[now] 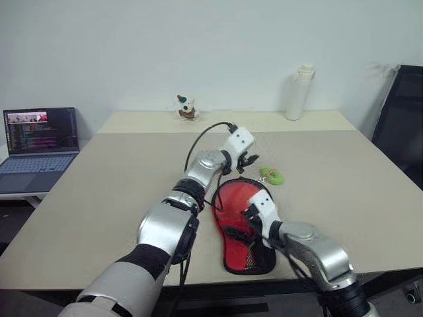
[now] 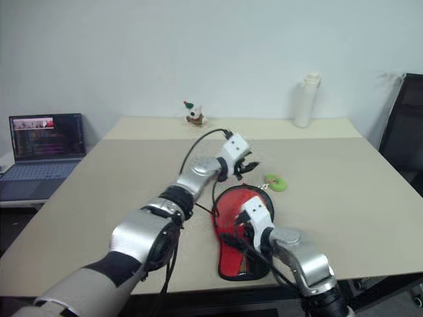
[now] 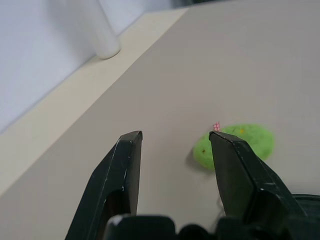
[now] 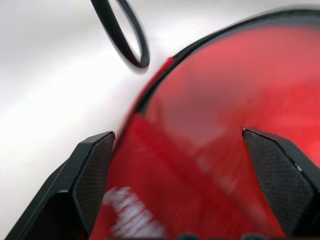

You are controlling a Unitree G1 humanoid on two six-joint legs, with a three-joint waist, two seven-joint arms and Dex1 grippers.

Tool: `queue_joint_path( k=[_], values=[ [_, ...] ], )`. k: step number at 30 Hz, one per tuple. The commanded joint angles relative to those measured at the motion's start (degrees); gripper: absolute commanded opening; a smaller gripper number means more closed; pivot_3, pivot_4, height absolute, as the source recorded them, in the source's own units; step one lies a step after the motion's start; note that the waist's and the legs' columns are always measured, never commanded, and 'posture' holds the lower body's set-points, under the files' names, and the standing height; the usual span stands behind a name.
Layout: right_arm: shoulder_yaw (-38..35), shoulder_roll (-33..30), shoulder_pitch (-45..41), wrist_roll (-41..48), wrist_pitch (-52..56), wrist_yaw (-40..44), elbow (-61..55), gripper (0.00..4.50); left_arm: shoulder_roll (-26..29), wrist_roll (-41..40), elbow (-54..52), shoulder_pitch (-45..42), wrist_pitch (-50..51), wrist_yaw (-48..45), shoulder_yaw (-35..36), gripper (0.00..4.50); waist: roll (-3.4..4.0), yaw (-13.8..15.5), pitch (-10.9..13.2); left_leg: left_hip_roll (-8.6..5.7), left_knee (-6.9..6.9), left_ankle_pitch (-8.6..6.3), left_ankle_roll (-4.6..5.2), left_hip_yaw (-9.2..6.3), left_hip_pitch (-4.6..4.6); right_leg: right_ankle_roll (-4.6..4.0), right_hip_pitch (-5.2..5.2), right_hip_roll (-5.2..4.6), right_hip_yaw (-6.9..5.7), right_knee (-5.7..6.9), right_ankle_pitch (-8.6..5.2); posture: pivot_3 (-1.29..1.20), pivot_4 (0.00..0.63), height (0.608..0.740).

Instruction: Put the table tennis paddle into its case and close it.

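The case (image 1: 236,198) lies flat near the table's front edge, red side up, its black mesh pocket (image 1: 250,256) at the near end. Its green zipper charm (image 1: 271,176) rests on the table just beyond it. My left gripper (image 1: 251,160) hovers past the far rim of the case, open, with nothing between its fingers (image 3: 125,165); the charm (image 3: 235,145) lies just beyond one fingertip. My right gripper (image 1: 246,221) is over the middle of the case, open wide, and the red fabric (image 4: 200,125) spreads beneath it. The table tennis paddle is out of view.
A white bottle (image 1: 299,92) and a small toy figure (image 1: 188,107) stand at the table's far edge. A laptop (image 1: 39,142) sits on a side surface at the left, and a black chair (image 1: 403,125) is at the right. A black cable loop (image 4: 125,35) hangs over the case.
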Motion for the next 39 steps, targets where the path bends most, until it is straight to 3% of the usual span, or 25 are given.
queue_joint_path(
  k=[1,5,8,14,27,36,39],
  values=[
    [-12.52,2.94,-3.89,9.15,8.03,-1.7,-7.71,4.5,1.94,-6.39,-5.63,2.7,2.9,-11.13,3.11,2.3,0.03,-0.05,0.02,0.0,0.0,0.0,0.0,0.0,-0.02,0.0,-0.03,-0.01,0.01,0.0,0.0,0.0,0.15,0.74],
    [-24.31,3.03,-8.88,15.46,14.31,-4.07,-8.59,4.5,4.52,-9.42,-12.27,9.89,6.18,-22.41,2.23,2.3,0.08,-0.05,0.07,0.06,-0.02,0.0,0.0,-0.02,-0.01,-0.01,-0.07,-0.01,-0.01,0.05,0.0,0.0,0.15,0.74],
    [-27.87,-1.04,-10.69,16.21,14.22,-4.89,-6.26,4.5,5.55,-9.7,-18.94,15.93,8.43,-26.68,-0.03,2.3,0.09,-0.05,0.09,0.08,-0.03,0.0,0.01,-0.03,-0.02,-0.02,-0.07,-0.01,0.01,0.05,0.0,0.0,0.15,0.74],
    [-24.48,-9.19,-16.68,6.73,0.37,-10.47,11.85,4.5,6.34,-10.18,-30.6,25.72,16.19,-30.43,-4.28,2.3,0.1,-0.1,0.11,0.03,0.0,0.0,0.02,0.05,-0.03,0.0,-0.07,-0.09,0.09,0.04,0.0,0.0,0.15,0.74],
    [-20.59,-6.69,-37.31,-4.29,-33.38,-17.14,68.92,4.5,6.75,-9.01,-32.05,30.24,15.89,-25.5,-8.9,2.3,0.18,-0.54,0.11,0.09,-0.02,0.01,0.03,0.17,0.08,-0.23,-0.06,-0.07,0.25,0.07,0.19,0.0,0.15,0.74],
    [-17.37,-4.23,-39.46,-7.92,-41.06,-15.64,82.43,4.5,7.45,-9.49,-34.64,31.96,17.04,-24.68,-9.44,2.3,0.2,-0.99,0.1,0.11,-0.02,0.01,0.03,0.16,0.09,-0.24,-0.06,-0.1,0.28,0.13,0.21,0.0,0.15,0.74],
    [-16.03,-3.17,-39.15,-9.05,-42.02,-15.39,82.97,3.86,7.32,-9.35,-34.66,32.16,16.97,-24.35,-9.77,2.33,0.21,-1.33,0.09,0.11,-0.01,0.01,0.03,0.16,0.13,-0.24,-0.04,-0.1,0.28,0.18,0.2,0.0,0.15,0.74]
  ],
)
